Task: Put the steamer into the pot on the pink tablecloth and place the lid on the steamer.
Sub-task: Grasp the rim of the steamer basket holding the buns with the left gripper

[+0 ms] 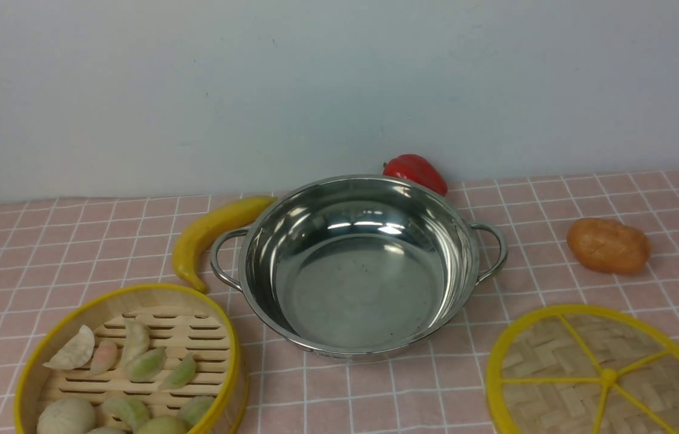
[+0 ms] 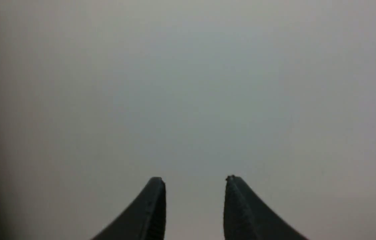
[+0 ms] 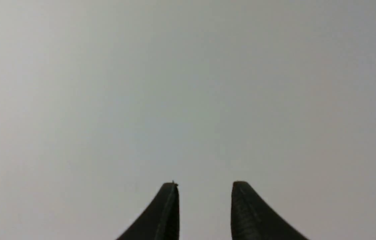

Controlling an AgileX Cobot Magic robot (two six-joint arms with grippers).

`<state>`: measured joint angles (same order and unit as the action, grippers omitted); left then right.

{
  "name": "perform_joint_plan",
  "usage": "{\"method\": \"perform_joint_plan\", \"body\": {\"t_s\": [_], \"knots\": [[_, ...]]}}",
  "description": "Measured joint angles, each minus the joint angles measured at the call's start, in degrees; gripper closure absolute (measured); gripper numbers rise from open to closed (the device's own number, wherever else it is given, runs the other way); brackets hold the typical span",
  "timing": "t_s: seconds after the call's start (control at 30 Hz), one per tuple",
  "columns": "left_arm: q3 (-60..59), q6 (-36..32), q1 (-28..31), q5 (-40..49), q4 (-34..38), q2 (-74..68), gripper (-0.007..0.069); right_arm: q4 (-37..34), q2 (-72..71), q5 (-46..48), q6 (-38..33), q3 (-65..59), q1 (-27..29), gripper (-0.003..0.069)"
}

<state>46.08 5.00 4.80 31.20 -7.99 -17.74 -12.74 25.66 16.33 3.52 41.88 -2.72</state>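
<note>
Steamer (image 1: 158, 290) sits near left on the pink tablecloth (image 1: 62, 253), just beside the pot (image 1: 363, 289); lid (image 1: 604, 377) lies flat, near right. Left tool (image 2: 194, 180) and right tool (image 3: 204, 183) both released, nothing between the tips. They face a blank wall.

Steamer judged light, stiff bamboo with loose dumplings inside — take it by the yellow rim, keep it level. Banana (image 1: 212, 232) crowds the pot's left handle; pot is empty, fit looks snug — lower it straight.

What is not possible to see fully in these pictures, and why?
Steamer: front view, near part cut by bottom edge.
Lid: front view, cut by bottom edge.
Red pepper: front view, half hidden behind the pot.
Left tool, right tool: wrist views show only tips against blank grey.
</note>
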Motion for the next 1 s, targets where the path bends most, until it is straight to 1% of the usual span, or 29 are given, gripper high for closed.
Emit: {"method": "perform_joint_plan", "body": {"t_s": [0.07,0.17,0.23,0.27,0.3,0.33,0.37,0.4,0.5,0.6,0.67,0.7,0.73,0.8,0.9,0.97,1.0], "knots": [[0.5,3.2,0.0,6.9,-0.1,-4.2,0.0382,0.0,3.8,8.8,-0.2,0.4,0.0,0.0419],[0.5,7.2,0.0,15.1,-0.1,-10.3,0.0382,0.3,9.4,21.4,-0.2,0.4,0.0,0.0419],[0.5,8.4,0.0,19.6,-0.1,-14.5,0.0382,0.8,11.8,26.5,-0.4,0.4,0.0,0.0419],[0.5,8.5,0.0,19.6,-0.1,-14.9,0.0382,0.8,12.4,27.6,-0.4,0.4,0.0,0.0419],[0.5,8.6,0.0,21.6,-0.1,-16.7,0.0382,1.1,13.2,29.2,-0.6,0.4,0.0,0.0419],[0.5,8.4,0.0,24.0,-0.1,-20.3,0.0382,1.8,15.3,34.0,-0.9,0.4,0.0,0.0419],[0.5,8.4,0.0,24.6,-0.1,-20.8,0.0382,2.1,15.7,34.4,-1.0,0.4,0.0,0.0419],[0.5,7.8,0.0,26.1,-0.1,-24.4,0.0382,3.0,17.1,37.2,-1.2,0.4,0.0,0.0419],[0.6,6.7,0.1,26.3,-0.1,-31.9,0.0382,4.4,18.8,40.9,-2.1,0.4,0.0,0.0419],[0.7,6.4,0.8,25.9,-0.2,-36.9,0.0382,4.6,19.1,42.1,-2.3,0.4,0.0,0.0419],[0.7,6.4,4.3,24.7,-0.3,-43.7,0.0382,4.6,19.1,42.5,-2.4,0.5,0.0,0.0419],[0.7,6.4,4.3,24.5,-0.3,-44.2,0.0382,4.6,19.1,42.5,-2.4,0.5,0.0,0.0419],[0.7,6.1,6.9,23.2,0.4,-47.6,0.0382,4.5,19.1,42.8,-2.4,0.5,0.0,0.0419],[0.7,4.5,10.7,21.4,2.2,-51.6,0.0382,4.4,19.1,43.1,-2.4,0.6,0.0,0.0419],[0.7,-0.8,15.3,18.5,8.3,-57.8,0.0382,4.1,19.1,43.3,-2.4,0.6,0.0,0.0419],[0.8,-4.5,16.4,17.1,12.9,-60.6,0.0382,4.1,19.1,43.3,-2.4,0.6,0.0,0.0419],[0.8,-5.0,16.6,16.9,13.3,-61.1,0.0382,4.1,19.1,43.3,-2.4,0.6,0.0,0.0419]]}}
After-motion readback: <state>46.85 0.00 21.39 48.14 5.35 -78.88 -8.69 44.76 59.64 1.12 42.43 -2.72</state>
